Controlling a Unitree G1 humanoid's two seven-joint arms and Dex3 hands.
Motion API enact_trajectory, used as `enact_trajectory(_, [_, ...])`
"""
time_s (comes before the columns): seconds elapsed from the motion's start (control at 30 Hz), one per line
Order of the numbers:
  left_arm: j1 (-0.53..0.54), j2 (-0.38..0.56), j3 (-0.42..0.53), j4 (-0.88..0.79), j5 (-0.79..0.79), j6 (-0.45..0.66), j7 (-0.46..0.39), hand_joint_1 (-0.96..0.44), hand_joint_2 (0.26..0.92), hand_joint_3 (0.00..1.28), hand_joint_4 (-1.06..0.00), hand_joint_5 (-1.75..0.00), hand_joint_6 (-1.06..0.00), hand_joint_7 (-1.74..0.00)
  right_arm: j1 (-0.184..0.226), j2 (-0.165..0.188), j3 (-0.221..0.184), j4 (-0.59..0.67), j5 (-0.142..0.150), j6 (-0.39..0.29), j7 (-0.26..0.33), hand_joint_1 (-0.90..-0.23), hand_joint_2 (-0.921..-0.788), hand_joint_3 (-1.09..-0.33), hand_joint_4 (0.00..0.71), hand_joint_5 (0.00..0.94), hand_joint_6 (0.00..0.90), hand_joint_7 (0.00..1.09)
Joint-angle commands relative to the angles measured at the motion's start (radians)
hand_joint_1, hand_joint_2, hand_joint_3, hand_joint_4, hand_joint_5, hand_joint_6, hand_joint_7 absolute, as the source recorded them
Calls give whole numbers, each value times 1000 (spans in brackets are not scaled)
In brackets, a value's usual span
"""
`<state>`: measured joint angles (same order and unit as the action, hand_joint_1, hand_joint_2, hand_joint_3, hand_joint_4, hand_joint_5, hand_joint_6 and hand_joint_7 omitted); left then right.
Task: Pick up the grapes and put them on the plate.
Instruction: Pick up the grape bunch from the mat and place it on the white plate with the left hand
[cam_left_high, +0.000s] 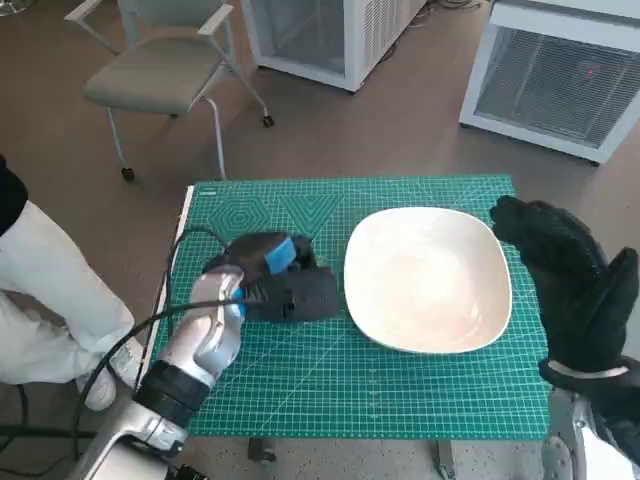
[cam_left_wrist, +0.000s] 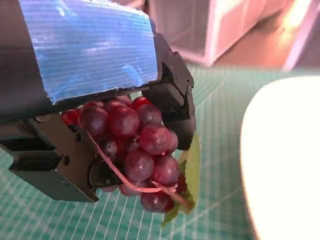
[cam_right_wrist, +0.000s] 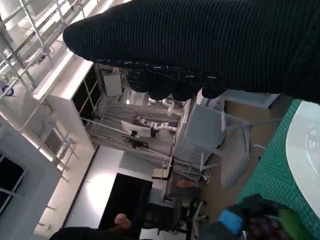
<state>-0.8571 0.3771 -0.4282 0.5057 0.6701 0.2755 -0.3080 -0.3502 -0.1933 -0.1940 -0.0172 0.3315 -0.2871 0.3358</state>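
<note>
grapes (cam_left_wrist: 137, 150): red bunch w/ leaf, clamped in left robot hand (cam_left_high: 285, 285), low over the mat, just beside plate (cam_left_high: 430, 280); can't tell if lifted clear.
left robot hand: fingers wrapped round the bunch.
right robot hand (cam_left_high: 565, 285): holds nothing, fingers spread, raised by plate's right side.
plate: on desk (cam_left_high: 400, 395), nothing on it.
progress: grasp looks done; carry to plate + release left.

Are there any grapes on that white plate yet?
No, the plate is bare; the grapes are gripped in the left robot hand beside it.
</note>
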Motion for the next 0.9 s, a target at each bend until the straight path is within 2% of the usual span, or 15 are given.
enact_trajectory(0.03, [6, 29, 23, -93, -1, 14, -27, 7, 660, 572, -583, -1533, -705, -986, 8, 1, 0, 12, 1, 2, 1, -511, -921, -576, 375, 430, 214, 865])
enact_trajectory(0.2, [10, 49, 47, -178, -5, 23, -49, 5, 720, 426, -643, -1439, -737, -914, 8, 2, -1, 11, 2, 2, 0, -511, -921, -576, 375, 430, 214, 865])
enact_trajectory(0.37, [13, 66, 81, -279, -12, 36, -68, 2, 821, 195, -737, -1264, -733, -929, 8, 3, -2, 14, 1, -2, 0, -511, -921, -575, 375, 430, 215, 864])
enact_trajectory(0.43, [16, 72, 92, -313, -14, 38, -73, 2, 842, 149, -750, -1243, -741, -916, 7, 3, -2, 16, 1, -4, 0, -511, -921, -575, 376, 430, 215, 864])
enact_trajectory(0.7, [25, 91, 129, -431, -8, 29, -79, 5, 855, 118, -685, -1356, -856, -725, 6, 4, -2, 18, 3, -5, -1, -512, -921, -573, 378, 429, 218, 861])
enact_trajectory(0.9, [25, 100, 144, -466, -4, 13, -65, 3, 891, 58, -662, -1348, -847, -762, 6, 6, -1, 16, 6, -3, -1, -511, -921, -572, 379, 427, 219, 858])
